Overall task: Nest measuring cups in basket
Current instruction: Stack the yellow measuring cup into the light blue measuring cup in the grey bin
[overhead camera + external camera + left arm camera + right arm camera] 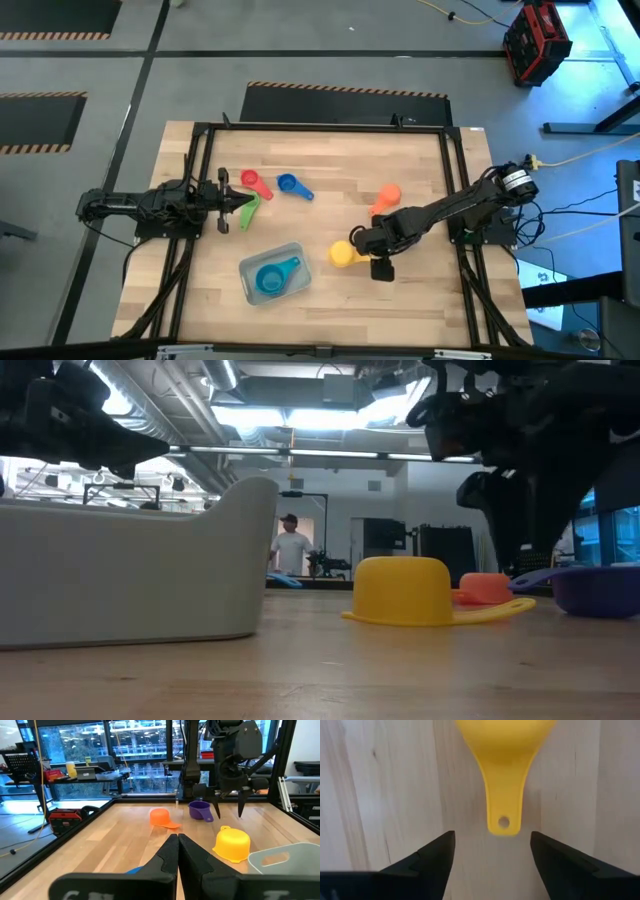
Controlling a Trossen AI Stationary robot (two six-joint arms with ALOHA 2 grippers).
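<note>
The yellow cup (pixel 344 255) lies mouth down on the table, right of the basket (pixel 250 268), which holds the teal cup (pixel 270 279). My right gripper (pixel 491 847) is open and points down above the table, with its fingers on either side of the yellow handle's holed end (pixel 503 822), touching nothing. The orange cup (pixel 386 196) sits mouth down farther back. The purple cup (pixel 201 810) stands beyond the right gripper (pixel 228 812). Red (pixel 255 182), blue (pixel 292 186) and green (pixel 248 211) cups lie by my shut left gripper (pixel 243 203).
A black frame (pixel 455 170) runs round the tabletop. In the low view the basket wall (pixel 120 575) fills the left side. A person (pixel 291 546) stands far off in the room. Bare wood lies along the near edge (pixel 400 310).
</note>
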